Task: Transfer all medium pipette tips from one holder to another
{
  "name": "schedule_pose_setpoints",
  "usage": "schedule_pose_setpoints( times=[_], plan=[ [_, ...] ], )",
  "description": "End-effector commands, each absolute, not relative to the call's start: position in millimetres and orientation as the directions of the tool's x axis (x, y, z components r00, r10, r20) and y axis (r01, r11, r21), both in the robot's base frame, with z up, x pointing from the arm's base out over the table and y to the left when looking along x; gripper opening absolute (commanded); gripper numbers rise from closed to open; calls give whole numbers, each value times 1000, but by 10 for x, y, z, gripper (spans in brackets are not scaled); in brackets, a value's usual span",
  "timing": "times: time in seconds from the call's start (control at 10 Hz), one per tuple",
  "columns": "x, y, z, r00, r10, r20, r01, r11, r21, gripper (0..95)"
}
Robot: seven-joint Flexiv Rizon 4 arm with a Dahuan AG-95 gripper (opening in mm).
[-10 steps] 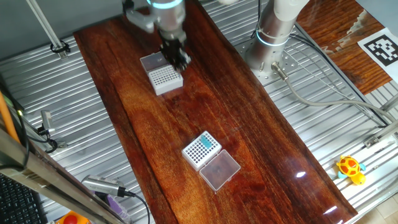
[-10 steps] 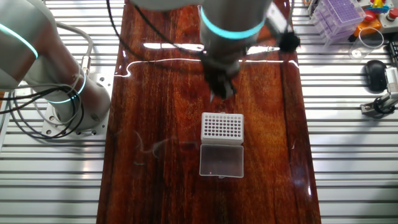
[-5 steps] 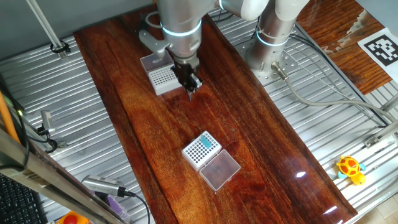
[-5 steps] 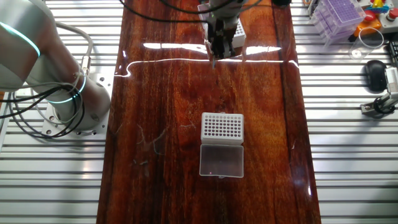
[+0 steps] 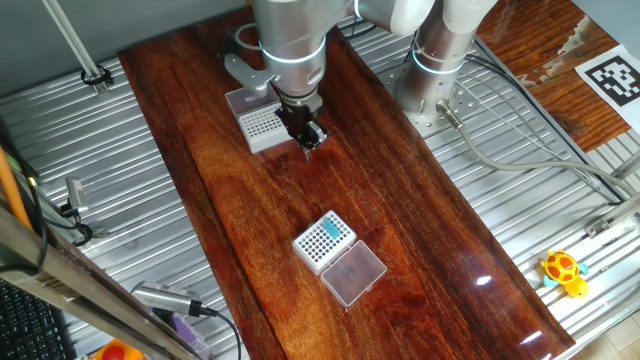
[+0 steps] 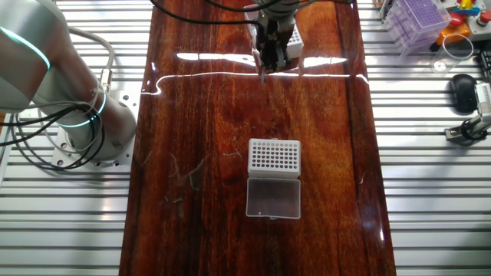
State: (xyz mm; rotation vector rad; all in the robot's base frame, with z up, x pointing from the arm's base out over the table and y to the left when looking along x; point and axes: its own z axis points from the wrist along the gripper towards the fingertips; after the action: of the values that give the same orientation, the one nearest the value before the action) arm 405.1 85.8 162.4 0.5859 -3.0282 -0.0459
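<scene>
One fixed view shows my gripper (image 5: 308, 141) hanging low over bare wood just beside the far rack (image 5: 262, 125), fingers drawn close; a tip sits between them. Teal tips (image 5: 322, 236) fill only a small part of the near rack (image 5: 325, 242), lid open for reach

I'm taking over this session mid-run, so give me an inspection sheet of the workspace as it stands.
Surface: wooden table, glossy, with glare streaks.
Job's things: rack with teal tips, its clear lid open beside it; second rack shows only bare holes.
Clutter: yellow toy on the metal bench; purple tip box off the wood.
Grippers: pincer beside the second rack, above bare wood; it carries a tip.
Cables: grey cables by the arm base.
Surroundings: marker tag.
</scene>
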Motion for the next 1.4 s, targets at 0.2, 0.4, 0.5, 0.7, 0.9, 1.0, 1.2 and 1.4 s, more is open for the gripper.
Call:
schedule_pose_setpoints(
  times=[0.2, 0.4, 0.5, 0.7, 0.9, 1.0, 1.2, 1.4],
  plan=[
    [4071, 860, 1610, -827, -560, 57, -556, 828, 76, 0],
    [4131, 1098, 1584, -856, -515, 47, -511, 856, 72, 0],
    [4168, 1297, 1559, -871, -490, 40, -487, 871, 67, 0],
    [4286, 1730, 1518, -902, -431, 34, -429, 902, 59, 0],
    [4430, 1983, 1543, -919, -392, 35, -390, 919, 57, 0],
    [4494, 2037, 1568, -922, -385, 35, -383, 922, 59, 0],
    [4552, 2129, 1589, -929, -369, 29, -367, 928, 63, 0],
    [4539, 2210, 1551, -936, -353, 22, -351, 934, 64, 0]
  ],
)
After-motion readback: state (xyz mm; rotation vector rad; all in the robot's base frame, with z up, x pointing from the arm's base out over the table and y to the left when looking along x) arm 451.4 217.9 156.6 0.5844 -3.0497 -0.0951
